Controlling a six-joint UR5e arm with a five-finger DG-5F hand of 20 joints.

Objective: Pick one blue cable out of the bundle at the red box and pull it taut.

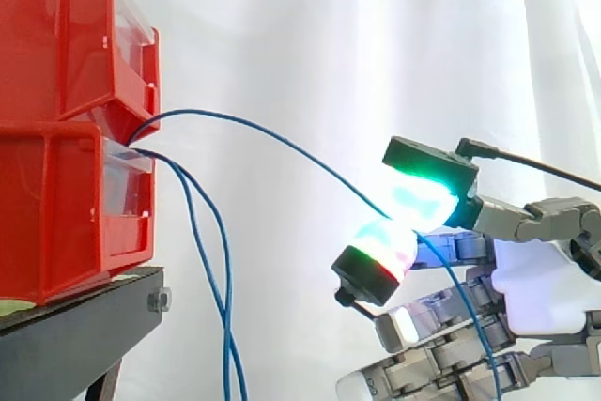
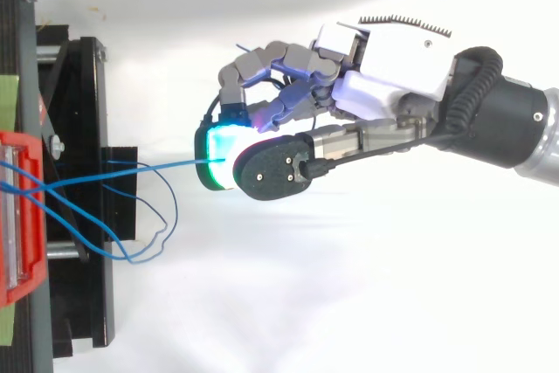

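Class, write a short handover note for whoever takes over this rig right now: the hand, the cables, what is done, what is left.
Hand: shut on one blue cable, pinched between glowing fingertips, well clear of the red boxes.
Other blue cables: hang loose beside the black stand.
Done: one cable picked out of the bundle.
Left: in the side view it arcs from the boxes to the hand, so it probably needs pulling away until it runs straight.
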